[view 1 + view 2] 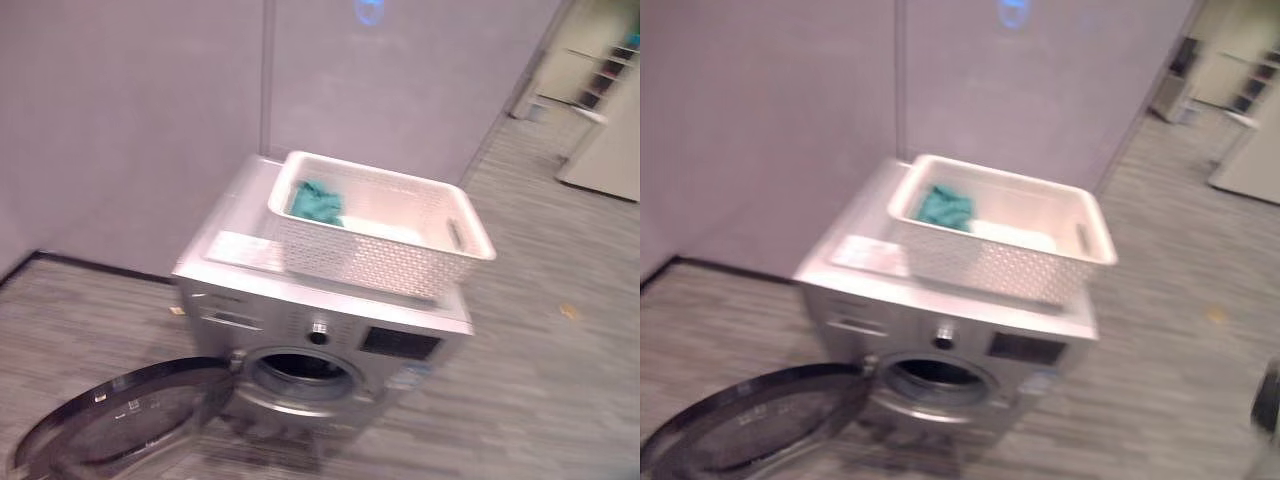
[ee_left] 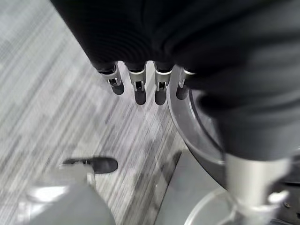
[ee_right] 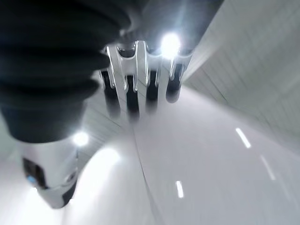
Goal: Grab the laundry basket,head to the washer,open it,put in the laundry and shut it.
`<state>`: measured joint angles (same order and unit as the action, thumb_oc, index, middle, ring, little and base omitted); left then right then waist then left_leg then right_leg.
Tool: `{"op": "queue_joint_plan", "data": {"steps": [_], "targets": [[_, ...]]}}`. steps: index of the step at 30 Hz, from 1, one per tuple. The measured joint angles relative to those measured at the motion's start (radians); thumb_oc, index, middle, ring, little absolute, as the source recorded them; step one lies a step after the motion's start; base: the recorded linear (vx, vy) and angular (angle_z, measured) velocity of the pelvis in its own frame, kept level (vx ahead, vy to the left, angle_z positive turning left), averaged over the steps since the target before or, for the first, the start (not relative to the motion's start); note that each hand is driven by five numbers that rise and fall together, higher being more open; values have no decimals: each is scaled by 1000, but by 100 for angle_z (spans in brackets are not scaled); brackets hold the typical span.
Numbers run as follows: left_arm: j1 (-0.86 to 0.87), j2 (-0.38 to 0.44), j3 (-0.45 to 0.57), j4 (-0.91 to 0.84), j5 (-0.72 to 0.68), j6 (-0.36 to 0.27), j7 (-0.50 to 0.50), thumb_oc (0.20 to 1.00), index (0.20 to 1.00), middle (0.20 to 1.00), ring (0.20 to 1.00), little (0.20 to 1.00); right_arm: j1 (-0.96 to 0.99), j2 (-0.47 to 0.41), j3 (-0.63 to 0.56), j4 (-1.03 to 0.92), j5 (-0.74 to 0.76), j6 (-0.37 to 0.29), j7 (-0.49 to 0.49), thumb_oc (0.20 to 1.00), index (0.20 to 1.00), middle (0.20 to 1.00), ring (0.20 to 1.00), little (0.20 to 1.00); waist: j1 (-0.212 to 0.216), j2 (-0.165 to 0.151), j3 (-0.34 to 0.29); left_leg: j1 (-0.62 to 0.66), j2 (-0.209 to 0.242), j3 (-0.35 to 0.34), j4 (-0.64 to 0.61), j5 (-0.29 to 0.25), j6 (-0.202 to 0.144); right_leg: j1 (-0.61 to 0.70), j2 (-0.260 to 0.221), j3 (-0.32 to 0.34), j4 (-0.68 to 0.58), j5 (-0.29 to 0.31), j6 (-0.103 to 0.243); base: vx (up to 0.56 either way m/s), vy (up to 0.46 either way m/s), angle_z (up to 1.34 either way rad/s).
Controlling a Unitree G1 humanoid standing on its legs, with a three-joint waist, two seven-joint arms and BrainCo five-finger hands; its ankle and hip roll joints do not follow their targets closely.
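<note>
Silver, dark-tipped fingers on the left hand (image 2: 140, 86) hang straight and empty above the grey floor (image 2: 51, 117), and the right hand (image 3: 138, 89) is likewise relaxed with nothing in it. Ahead, the washer (image 1: 310, 300) stands with its round door (image 1: 120, 415) swung fully open, the white perforated laundry basket (image 1: 385, 260) resting on its top. Inside, the teal cloth (image 1: 316, 203) looks soft, light and floppy, so I'd pinch a bunched fold rather than an edge.

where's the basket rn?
The basket sits on top of the washer, toward its right side, above the open door; a green cloth lies inside.
</note>
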<state>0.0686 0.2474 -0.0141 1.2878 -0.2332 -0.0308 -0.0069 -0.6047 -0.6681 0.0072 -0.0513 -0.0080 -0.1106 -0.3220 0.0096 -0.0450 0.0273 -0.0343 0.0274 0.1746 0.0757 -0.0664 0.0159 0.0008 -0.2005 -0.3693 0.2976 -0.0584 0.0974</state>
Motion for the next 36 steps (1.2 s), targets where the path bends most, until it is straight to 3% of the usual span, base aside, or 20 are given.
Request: {"op": "queue_joint_plan", "data": {"steps": [1,2,3,4,5,8,10,12,13,16,17,18,22,23,25,29,36], "targets": [[-25,-29,-3,-18,0,5,-3,1000,1000,1000,1000,1000,17,-137,157,79,-35,22,74,1000,1000,1000,1000,1000,10,39,26,-33,-21,-18,-16,-1,2,-29,-11,15,53,7,18,-24,146,118],[-36,-24,-4,-22,0,4,-4,1000,1000,1000,1000,1000,19,-179,193,132,-47,39,111,1000,1000,1000,1000,1000,19,35,28,-29,-47,-24,-33,5,7,-56,-37,8,52,22,11,-5,114,131],[-45,-9,2,-13,-1,8,-5,1000,1000,1000,1000,1000,11,-211,198,212,-44,79,161,1000,1000,1000,1000,1000,62,33,37,-40,-73,-9,20,4,40,-96,-65,33,94,3,34,12,75,66],[-29,-2,3,-8,-3,16,-6,1000,1000,1000,1000,1000,15,-218,191,239,-42,88,180,1000,1000,1000,1000,1000,70,52,40,-5,-70,-19,-33,14,67,-106,-68,46,126,-8,44,16,1,47],[-5,21,2,16,-3,20,-10,1000,1000,1000,1000,1000,33,-210,197,274,-24,104,209,1000,1000,1000,1000,1000,65,40,77,46,-73,-33,-88,45,72,-103,-78,66,149,-35,37,12,-30,21],[48,61,20,60,-2,32,-19,1000,1000,1000,1000,1000,50,-199,181,270,12,115,271,1000,1000,1000,1000,1000,62,-5,108,87,-64,-27,-81,34,74,-89,-59,60,63,-30,26,31,-59,3],[50,54,42,66,-2,33,-31,1000,1000,1000,1000,1000,53,-207,172,268,14,115,307,1000,1000,1000,1000,1000,61,-15,106,103,-54,-27,-88,29,68,-98,-62,69,-32,9,37,88,-137,-1],[45,50,50,60,-2,32,-49,1000,1000,1000,1000,1000,49,-211,169,263,14,115,330,1000,1000,1000,1000,1000,60,-21,101,106,-58,-28,-89,25,67,-85,-81,94,-168,71,71,83,-119,-1],[33,50,56,62,-2,28,-55,1000,1000,1000,1000,1000,42,-211,174,270,14,114,341,1000,1000,1000,1000,1000,60,-26,99,112,-58,-29,-88,19,59,-87,-95,131,-232,113,89,57,-98,-3],[26,57,73,57,-2,17,-56,1000,1000,1000,1000,1000,37,-214,175,277,13,115,352,1000,1000,1000,1000,1000,59,-47,85,128,-63,-39,-103,20,49,-60,-96,178,-304,180,90,100,-150,8],[25,64,73,56,0,17,-55,1000,1000,1000,1000,1000,37,-217,176,279,13,115,354,1000,1000,1000,1000,1000,55,-81,78,141,-71,-52,-112,17,27,-31,-92,177,-313,221,87,162,-242,28],[28,74,79,61,5,17,-54,1000,1000,1000,1000,1000,37,-241,189,279,13,117,372,1000,1000,1000,1000,1000,54,-97,68,154,-80,-66,-115,8,7,21,-76,155,-365,200,84,120,-186,15],[46,22,76,61,17,18,-55,1000,1000,1000,1000,1000,15,-353,214,292,14,115,399,1000,1000,1000,1000,1000,55,-47,42,151,-3,-97,-116,3,-35,51,-3,111,-386,182,56,81,-172,23],[52,12,69,59,17,18,-56,1000,1000,1000,1000,1000,-15,-412,266,319,15,116,419,1000,1000,1000,1000,1000,53,-37,35,151,14,-113,-117,2,-42,59,13,95,-386,175,45,42,-130,22],[58,4,61,57,16,18,-60,1000,1000,1000,1000,1000,-117,-449,354,391,16,118,441,1000,1000,1000,1000,1000,47,-32,32,153,35,-121,-118,2,-50,65,32,84,-385,166,31,21,-81,15],[44,5,32,48,9,15,-66,1000,1000,1000,1000,1000,-324,-418,541,525,36,115,462,1000,1000,1000,1000,1000,57,-52,9,146,70,-142,-121,4,-74,67,68,69,-386,151,9,30,-124,8],[47,27,-1,25,-33,13,-70,1000,1000,1000,1000,1000,-385,-366,675,577,121,104,523,1000,1000,1000,1000,1000,98,-116,-45,103,83,-202,-132,21,-101,59,87,7,-391,132,-2,22,-65,28]]}}
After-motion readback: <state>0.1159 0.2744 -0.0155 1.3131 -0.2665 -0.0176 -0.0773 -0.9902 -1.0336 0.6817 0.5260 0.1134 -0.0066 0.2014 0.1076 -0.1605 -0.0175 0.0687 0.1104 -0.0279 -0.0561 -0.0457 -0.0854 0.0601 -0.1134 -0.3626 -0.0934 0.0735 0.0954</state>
